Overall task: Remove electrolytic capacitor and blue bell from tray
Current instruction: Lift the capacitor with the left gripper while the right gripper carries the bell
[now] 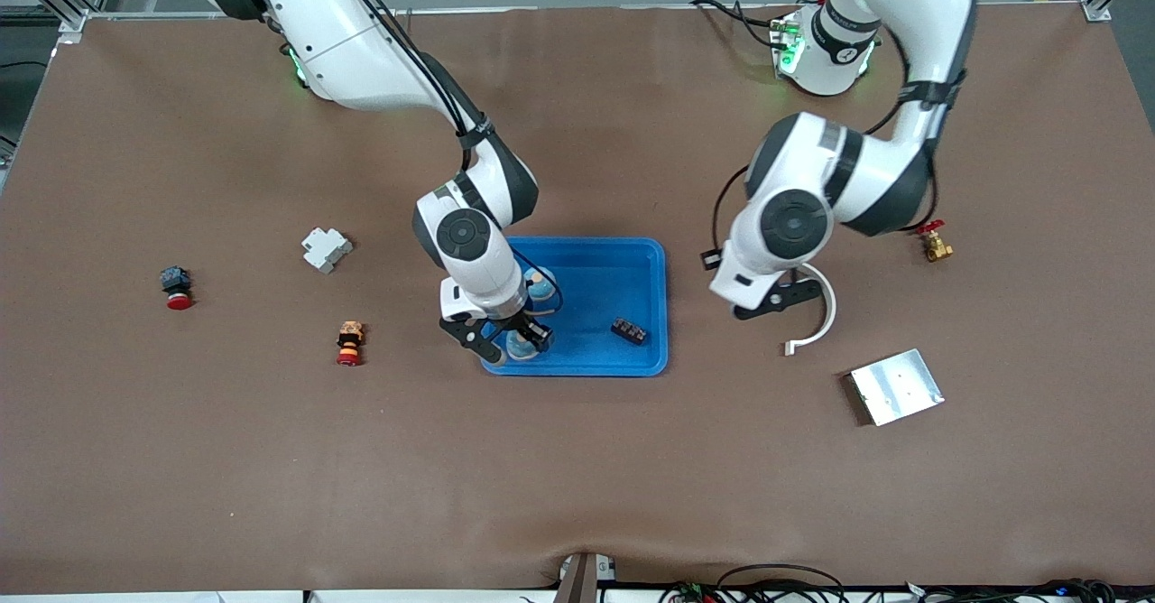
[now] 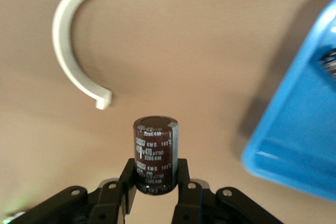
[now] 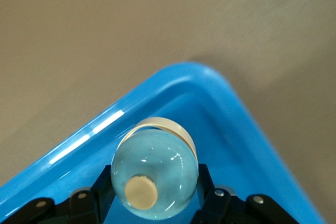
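Note:
My right gripper (image 1: 505, 339) is shut on a pale blue dome-shaped bell (image 1: 522, 343) with a tan button, low over the blue tray's (image 1: 663, 314) corner toward the right arm's end. The right wrist view shows the bell (image 3: 157, 174) between my fingers (image 3: 155, 184), over the tray's corner (image 3: 105, 124). My left gripper (image 1: 792, 298) is over bare table between the tray and a white curved piece (image 1: 817, 319). In the left wrist view it (image 2: 155, 177) is shut on a dark brown capacitor (image 2: 155, 150), held upright. The capacitor is hidden in the front view.
In the tray lie a black terminal block (image 1: 628, 330) and a second pale blue thing (image 1: 540, 287), partly hidden by the right arm. On the table are a white clip part (image 1: 325, 249), two red buttons (image 1: 176, 287) (image 1: 349, 343), a metal plate (image 1: 895, 386) and a brass valve (image 1: 935, 244).

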{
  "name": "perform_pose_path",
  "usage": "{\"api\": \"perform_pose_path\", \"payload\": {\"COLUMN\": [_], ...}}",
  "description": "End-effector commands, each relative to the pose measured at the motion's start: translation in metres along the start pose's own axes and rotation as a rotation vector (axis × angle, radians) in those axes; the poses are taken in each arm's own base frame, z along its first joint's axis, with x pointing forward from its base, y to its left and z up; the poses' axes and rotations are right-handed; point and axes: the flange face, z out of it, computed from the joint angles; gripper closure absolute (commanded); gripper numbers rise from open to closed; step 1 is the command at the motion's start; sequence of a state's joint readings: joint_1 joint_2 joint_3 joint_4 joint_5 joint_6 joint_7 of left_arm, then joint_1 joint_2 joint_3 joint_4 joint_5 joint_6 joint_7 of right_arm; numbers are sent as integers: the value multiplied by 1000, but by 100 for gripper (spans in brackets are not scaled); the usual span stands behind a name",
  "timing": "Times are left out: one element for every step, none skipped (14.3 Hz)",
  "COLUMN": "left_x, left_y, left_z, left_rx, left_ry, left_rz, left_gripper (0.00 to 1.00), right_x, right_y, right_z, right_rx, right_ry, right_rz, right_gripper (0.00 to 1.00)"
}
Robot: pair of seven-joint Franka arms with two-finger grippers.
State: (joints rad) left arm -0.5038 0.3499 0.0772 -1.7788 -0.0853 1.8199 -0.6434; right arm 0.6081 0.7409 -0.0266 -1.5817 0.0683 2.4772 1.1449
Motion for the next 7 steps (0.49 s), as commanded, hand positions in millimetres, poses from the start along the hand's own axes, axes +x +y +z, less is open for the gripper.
{"api": "perform_pose_path", "payload": {"left_x": [-4, 2, 8, 17, 24, 32, 39], "left_y": [-50, -62, -71, -81, -91, -104, -116], "left_z": [0, 2, 5, 8, 14, 25, 33], "left_rx": [-34, -47, -28, -3, -5, -15, -26], "left_ry": [38, 53, 69, 82, 89, 104, 118], "left_rz": [56, 62, 87, 111, 131, 165, 188], "left_gripper": [99, 99, 98, 97, 96, 96, 96], "right_x": [36, 47, 58, 68, 76, 88, 100], "right_y": [16, 23, 31, 39, 45, 53, 63], "right_z": [-50, -66, -81, -95, -110, -127, -140], "right_rx": [-53, -71, -88, -105, -109, -112, -112], "right_ry": [-23, -34, -46, -56, -60, -65, -66], "right_rz": [-58, -79, -92, -99, -114, -128, -137], "right_gripper": [100, 100, 100, 100, 100, 100, 100]}}
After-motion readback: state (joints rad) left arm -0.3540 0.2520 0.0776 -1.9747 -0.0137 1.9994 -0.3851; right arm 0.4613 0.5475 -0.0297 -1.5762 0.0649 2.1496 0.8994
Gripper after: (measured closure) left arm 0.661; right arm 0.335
